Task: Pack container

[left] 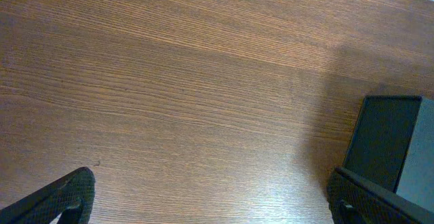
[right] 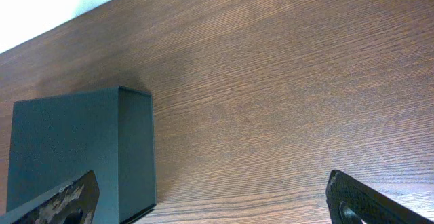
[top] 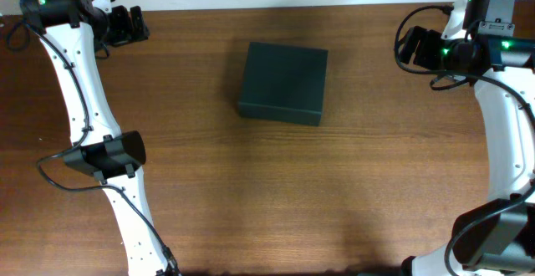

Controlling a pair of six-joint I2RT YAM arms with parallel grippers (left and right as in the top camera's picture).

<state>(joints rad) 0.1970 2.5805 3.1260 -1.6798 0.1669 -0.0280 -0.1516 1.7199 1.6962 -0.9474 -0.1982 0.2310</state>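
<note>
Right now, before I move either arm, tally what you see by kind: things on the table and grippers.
Dark green-black container: 1, lid shut, near the middle of the table
Grippers: 2, left gripper and right gripper, both open, empty and well clear of the container
Total: 3

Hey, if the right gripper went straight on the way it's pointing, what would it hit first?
Probably the bare table: only wood lies ahead of the right gripper, between its open fingers. The container sits off-centre, in line with one finger, which might clip it; depth is unclear.
</note>
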